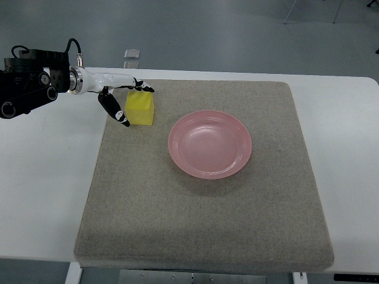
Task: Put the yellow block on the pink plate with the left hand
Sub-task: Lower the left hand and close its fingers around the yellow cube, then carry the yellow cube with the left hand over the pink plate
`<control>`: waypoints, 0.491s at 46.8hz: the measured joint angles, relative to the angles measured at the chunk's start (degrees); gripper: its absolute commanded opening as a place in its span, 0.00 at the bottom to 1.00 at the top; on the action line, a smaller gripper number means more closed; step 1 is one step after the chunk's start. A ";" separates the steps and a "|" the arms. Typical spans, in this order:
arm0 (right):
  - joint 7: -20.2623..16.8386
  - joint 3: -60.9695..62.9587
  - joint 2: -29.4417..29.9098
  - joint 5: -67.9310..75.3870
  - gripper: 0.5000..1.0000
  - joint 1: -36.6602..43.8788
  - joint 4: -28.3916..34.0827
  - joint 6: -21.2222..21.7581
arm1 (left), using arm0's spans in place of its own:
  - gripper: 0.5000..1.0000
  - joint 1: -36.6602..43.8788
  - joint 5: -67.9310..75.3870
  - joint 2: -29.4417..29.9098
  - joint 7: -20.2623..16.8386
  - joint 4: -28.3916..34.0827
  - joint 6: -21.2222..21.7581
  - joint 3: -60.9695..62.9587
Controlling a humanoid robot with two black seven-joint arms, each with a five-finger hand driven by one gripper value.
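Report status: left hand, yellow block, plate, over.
Left hand open around yellow block, not yet gripping. Block on the mat, left of pink plate. Plate empty, path clear. Right hand out of view.

- The left arm (pixel 35 83) is cut off by the left edge, so only its forearm, wrist and hand (pixel 121 97) show.
- The hand covers the far left corner of the block (pixel 141 109); whether the fingers (pixel 115 111) press its left face or only lie beside it cannot be told.
- The palm side of the hand is turned away and unseen.
- A small clear object (pixel 131 54) just beyond the table's (pixel 41 177) far edge is too small to identify.
- The table is cut off at the left and right edges.
- Thin metal legs (pixel 308 12) at the far right run out of the top edge.
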 measured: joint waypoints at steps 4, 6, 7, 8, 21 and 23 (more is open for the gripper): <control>0.00 0.00 0.00 0.00 0.85 0.00 0.00 0.00 | 0.87 0.21 0.05 -0.47 -0.07 1.04 0.25 0.00; 0.00 0.00 0.00 -0.01 0.85 0.00 0.00 0.00 | 0.80 0.55 0.12 -1.05 -0.13 1.64 0.28 0.00; 0.00 0.00 0.00 -0.02 0.85 0.01 0.00 0.00 | 0.79 0.70 0.13 -1.30 -0.19 1.99 0.31 0.00; 0.00 0.00 0.00 -0.03 0.85 0.02 0.00 0.00 | 0.78 0.81 0.14 -1.52 -0.31 2.32 0.32 0.00; 0.00 0.00 0.00 -0.06 0.85 0.01 0.00 0.00 | 0.51 1.15 0.16 -2.31 -1.79 3.78 1.01 0.00; 0.00 0.00 0.00 -0.05 0.85 0.03 0.00 0.00 | 0.41 1.19 0.16 -2.37 -1.79 4.00 1.70 0.00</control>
